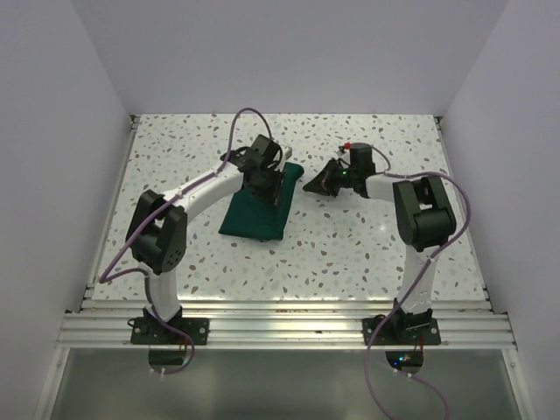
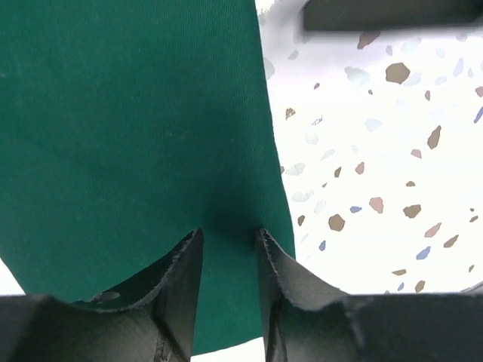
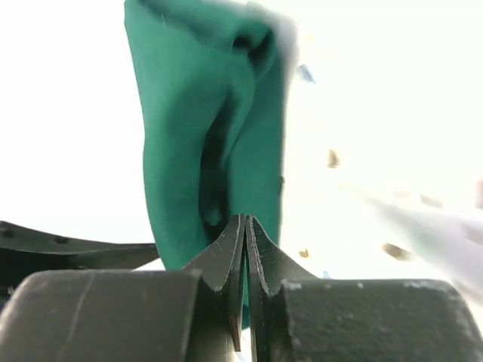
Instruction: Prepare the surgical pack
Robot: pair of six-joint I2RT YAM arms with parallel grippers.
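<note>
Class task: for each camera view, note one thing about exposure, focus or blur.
Top external view: evenly lit and sharp, dark green cloth drape clear. Left wrist view: drape weave crisp, white speckled table bright. Right wrist view: background blown out white, drape's far end blurred.

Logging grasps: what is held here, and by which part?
The right hand is shut on nothing beside the green drape; the left hand sits over it, jaws apart, gripping nothing.

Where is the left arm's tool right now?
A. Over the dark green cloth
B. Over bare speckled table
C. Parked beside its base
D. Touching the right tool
A: the left tool hangs over the folded dark green fabric drape, which shows between its parted fingers in the wrist view.
</note>
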